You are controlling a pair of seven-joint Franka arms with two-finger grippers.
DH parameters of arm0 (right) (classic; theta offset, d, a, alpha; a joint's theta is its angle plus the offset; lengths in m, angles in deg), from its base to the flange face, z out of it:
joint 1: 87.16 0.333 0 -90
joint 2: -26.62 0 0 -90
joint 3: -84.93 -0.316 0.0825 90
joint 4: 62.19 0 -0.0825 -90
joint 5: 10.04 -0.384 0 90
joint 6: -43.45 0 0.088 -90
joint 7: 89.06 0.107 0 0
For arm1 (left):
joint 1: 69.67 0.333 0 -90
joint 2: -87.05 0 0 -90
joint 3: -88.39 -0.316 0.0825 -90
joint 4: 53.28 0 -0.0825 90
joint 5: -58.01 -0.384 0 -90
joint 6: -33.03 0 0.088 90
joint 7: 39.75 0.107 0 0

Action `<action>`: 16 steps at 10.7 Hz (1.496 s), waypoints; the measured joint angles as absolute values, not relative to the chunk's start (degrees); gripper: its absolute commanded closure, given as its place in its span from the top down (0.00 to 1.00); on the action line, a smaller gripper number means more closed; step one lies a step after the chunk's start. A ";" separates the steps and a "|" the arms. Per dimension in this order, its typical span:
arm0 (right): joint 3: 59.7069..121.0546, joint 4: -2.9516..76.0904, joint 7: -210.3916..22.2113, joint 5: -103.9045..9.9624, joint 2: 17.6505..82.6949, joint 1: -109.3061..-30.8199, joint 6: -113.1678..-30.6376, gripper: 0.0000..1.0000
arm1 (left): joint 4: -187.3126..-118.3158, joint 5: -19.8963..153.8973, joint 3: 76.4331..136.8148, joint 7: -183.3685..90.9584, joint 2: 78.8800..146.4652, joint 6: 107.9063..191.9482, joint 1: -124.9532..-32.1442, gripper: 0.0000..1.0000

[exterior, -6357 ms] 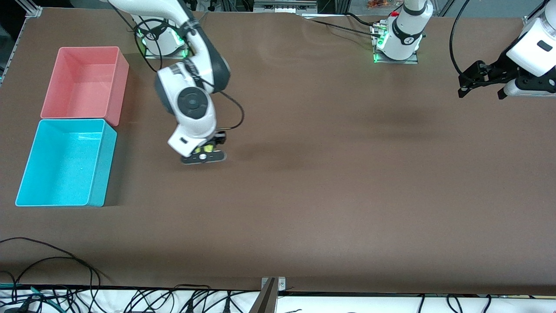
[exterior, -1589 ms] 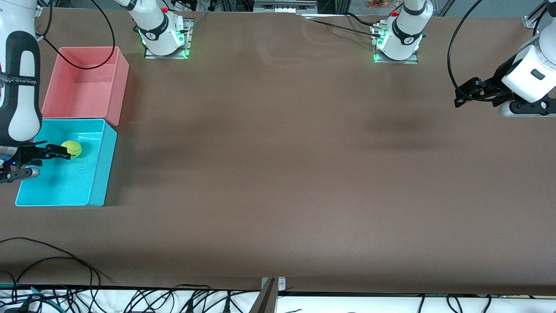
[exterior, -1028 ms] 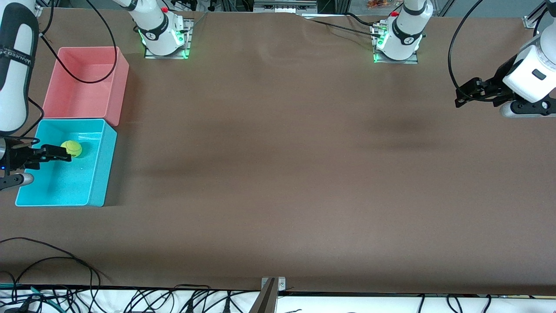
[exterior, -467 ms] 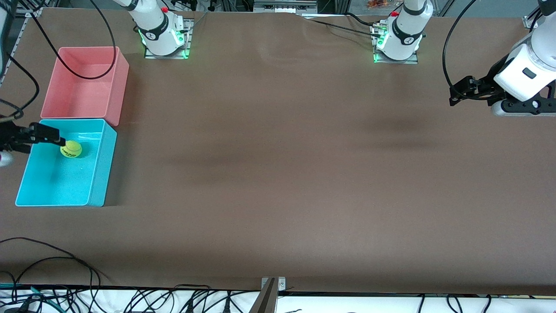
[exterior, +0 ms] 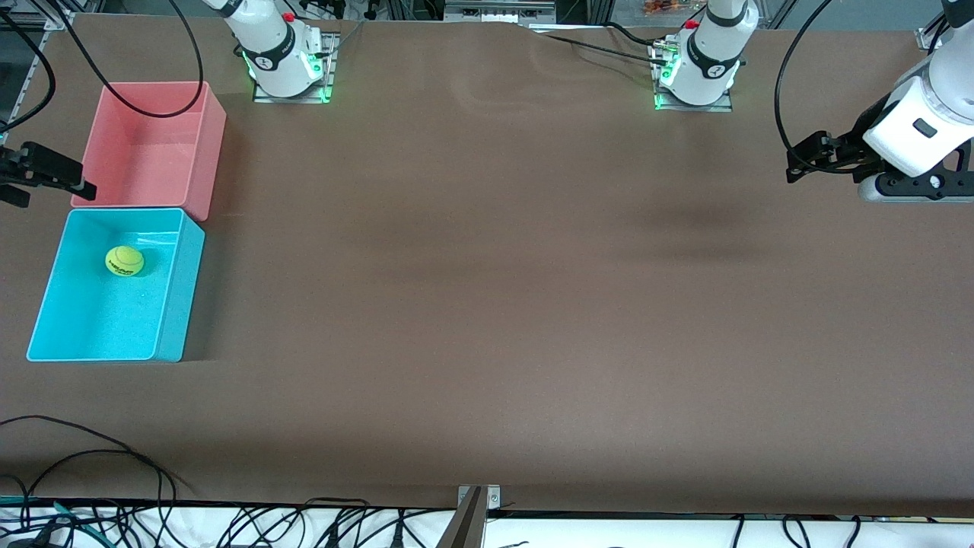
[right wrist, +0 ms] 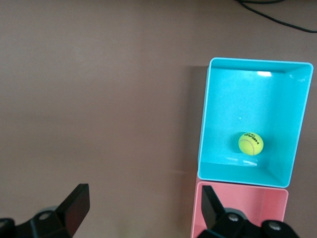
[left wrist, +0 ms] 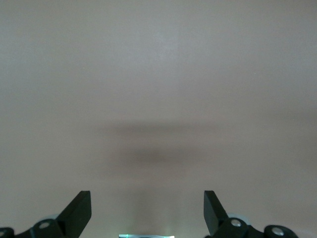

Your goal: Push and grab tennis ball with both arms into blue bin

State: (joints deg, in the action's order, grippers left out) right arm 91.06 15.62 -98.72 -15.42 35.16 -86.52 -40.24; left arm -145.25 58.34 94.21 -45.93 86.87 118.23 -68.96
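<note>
The yellow-green tennis ball [exterior: 125,261] [right wrist: 250,144] lies loose on the floor of the blue bin [exterior: 179,293] [right wrist: 204,124], toward the pink bin's end. My right gripper [exterior: 52,193] [right wrist: 143,193] hangs open and empty in the air over the table's edge beside the pink bin, clear of the ball. At the left arm's end of the table my left gripper [exterior: 799,164] [left wrist: 147,198] waits above bare table, open with nothing between its fingers.
A pink bin [exterior: 152,144] [right wrist: 237,210] of the same size stands empty against the blue bin, farther from the front camera. Both arm bases [exterior: 285,57] [exterior: 696,65] sit along the farthest table edge. Loose black cables [exterior: 91,457] lie near the front edge.
The right gripper has pulled up and away from the blue bin toward the pink bin's outer side, leaving the ball at rest inside. The left gripper shifted only slightly.
</note>
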 measured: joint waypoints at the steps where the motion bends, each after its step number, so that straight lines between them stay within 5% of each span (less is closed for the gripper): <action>1: 86.83 16.42 -98.25 -14.67 34.50 -90.40 -40.65 1.00 | -145.24 58.34 94.41 -45.93 86.87 118.23 -68.97 1.00; 3: 80.93 18.01 -95.94 -12.03 33.69 -94.87 -43.66 1.00 | -145.24 58.34 94.78 -45.93 86.87 118.23 -68.99 1.00; 7: 79.45 25.94 -93.60 -11.53 32.69 -95.34 -54.50 1.00 | -145.23 58.34 94.84 -45.93 86.87 118.19 -68.99 1.00; 16: 78.44 26.28 -90.51 -13.61 29.64 -95.48 -53.21 1.00 | -145.20 58.34 96.13 -45.95 86.87 117.12 -69.00 1.00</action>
